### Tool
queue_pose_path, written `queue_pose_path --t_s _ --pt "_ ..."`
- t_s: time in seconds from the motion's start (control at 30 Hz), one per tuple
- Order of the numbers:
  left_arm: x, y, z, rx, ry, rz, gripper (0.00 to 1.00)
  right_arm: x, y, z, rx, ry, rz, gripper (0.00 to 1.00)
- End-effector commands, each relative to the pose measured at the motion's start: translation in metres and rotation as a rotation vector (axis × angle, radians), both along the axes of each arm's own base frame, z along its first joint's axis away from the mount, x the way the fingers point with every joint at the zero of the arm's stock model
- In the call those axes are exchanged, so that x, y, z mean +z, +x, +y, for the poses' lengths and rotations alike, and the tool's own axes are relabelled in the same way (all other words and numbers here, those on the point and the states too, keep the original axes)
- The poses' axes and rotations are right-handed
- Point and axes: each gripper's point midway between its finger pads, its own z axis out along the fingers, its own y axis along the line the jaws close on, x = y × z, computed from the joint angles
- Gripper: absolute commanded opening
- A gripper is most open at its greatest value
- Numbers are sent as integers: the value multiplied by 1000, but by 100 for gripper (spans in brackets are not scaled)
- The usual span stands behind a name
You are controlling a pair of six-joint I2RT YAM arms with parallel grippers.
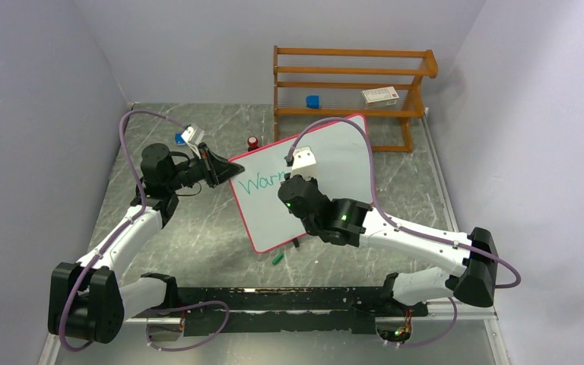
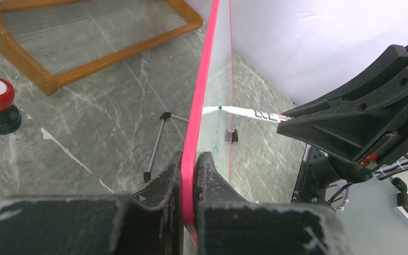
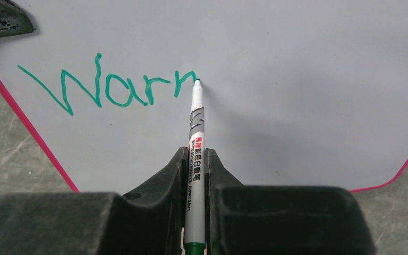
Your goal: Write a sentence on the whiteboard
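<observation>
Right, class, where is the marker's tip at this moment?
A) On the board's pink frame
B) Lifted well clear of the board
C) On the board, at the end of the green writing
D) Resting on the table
C: the marker, clamped in the right tool, has its tip on the whiteboard at the last stroke of the green letters.

The marker [image 3: 195, 159] runs off the picture's bottom edge.
</observation>
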Motion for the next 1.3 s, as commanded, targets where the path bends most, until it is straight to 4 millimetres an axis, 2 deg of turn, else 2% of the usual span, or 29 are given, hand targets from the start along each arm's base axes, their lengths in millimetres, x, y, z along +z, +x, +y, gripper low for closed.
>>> queue_pose_path --t_s 0.0,0.47,1.0,1.27 --pt "-54 2 7 23 156 35 5 11 9 -4 -44 31 -39 0" --pt "-54 2 7 23 155 37 5 15 13 -8 -67 26 -53 0" --pt "-55 2 7 25 157 39 5 -7 5 -20 -85 8 9 0" --pt "-55 3 7 26 159 38 5 -15 0 -19 -66 6 37 0"
